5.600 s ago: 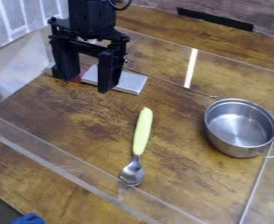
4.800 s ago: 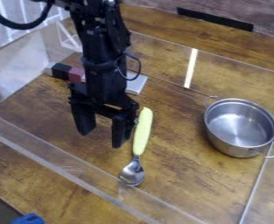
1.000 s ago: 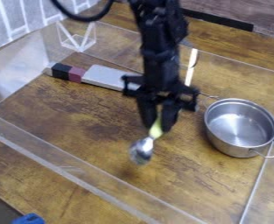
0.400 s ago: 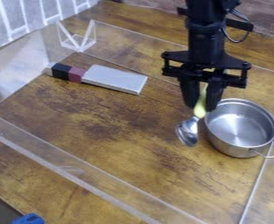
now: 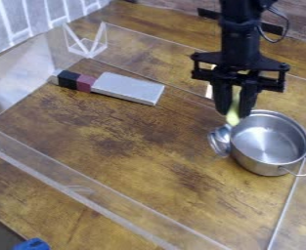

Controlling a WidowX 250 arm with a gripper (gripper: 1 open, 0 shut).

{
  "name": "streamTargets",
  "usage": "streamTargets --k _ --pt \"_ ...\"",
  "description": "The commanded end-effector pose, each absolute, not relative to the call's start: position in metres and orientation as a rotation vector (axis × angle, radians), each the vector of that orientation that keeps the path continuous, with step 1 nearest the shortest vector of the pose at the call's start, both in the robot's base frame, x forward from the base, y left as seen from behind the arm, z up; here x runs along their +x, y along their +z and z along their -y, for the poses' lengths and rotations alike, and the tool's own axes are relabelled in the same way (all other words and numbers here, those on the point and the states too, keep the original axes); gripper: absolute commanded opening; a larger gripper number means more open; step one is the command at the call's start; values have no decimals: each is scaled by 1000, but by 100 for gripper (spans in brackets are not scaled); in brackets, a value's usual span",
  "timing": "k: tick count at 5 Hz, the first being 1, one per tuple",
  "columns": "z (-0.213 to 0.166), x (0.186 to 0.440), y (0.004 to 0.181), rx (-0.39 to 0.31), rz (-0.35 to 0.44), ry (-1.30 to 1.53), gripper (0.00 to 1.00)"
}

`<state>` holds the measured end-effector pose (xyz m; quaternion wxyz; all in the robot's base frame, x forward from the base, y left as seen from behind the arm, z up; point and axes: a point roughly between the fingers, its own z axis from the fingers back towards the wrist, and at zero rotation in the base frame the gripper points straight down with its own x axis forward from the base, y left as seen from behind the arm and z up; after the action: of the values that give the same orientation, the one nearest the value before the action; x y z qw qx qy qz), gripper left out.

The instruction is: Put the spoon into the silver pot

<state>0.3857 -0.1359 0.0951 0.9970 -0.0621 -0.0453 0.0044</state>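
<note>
My gripper [image 5: 237,102] hangs from the black arm just over the left rim of the silver pot [image 5: 281,156], and it is shut on the spoon [image 5: 225,138]. The spoon hangs nearly upright. Its pale-yellow handle is pinched between the fingers, and the shiny bowl dangles at the bottom, right against the outside of the pot's left wall. Whether the bowl touches the pot or the table I cannot tell. The pot stands upright on the wooden table at the right, and nothing shows inside it.
A flat grey block [image 5: 126,88] and a small dark block [image 5: 71,78] lie at the back left. A clear plastic stand [image 5: 85,39] is behind them. Low clear walls [image 5: 64,171] fence the wooden work area. A blue object [image 5: 32,244] peeks in at the bottom left.
The gripper has carried the spoon to the right, from mid-table to the pot's left rim, and the spoon hangs a little higher and steeper than before.
</note>
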Motion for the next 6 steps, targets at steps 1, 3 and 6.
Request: streamTargets --k 1,3,6 --pt "160 398 120 -154 155 -25 0" --pt "165 403 119 -175 119 -117 0" --pt "153 399 102 -198 107 46 0"
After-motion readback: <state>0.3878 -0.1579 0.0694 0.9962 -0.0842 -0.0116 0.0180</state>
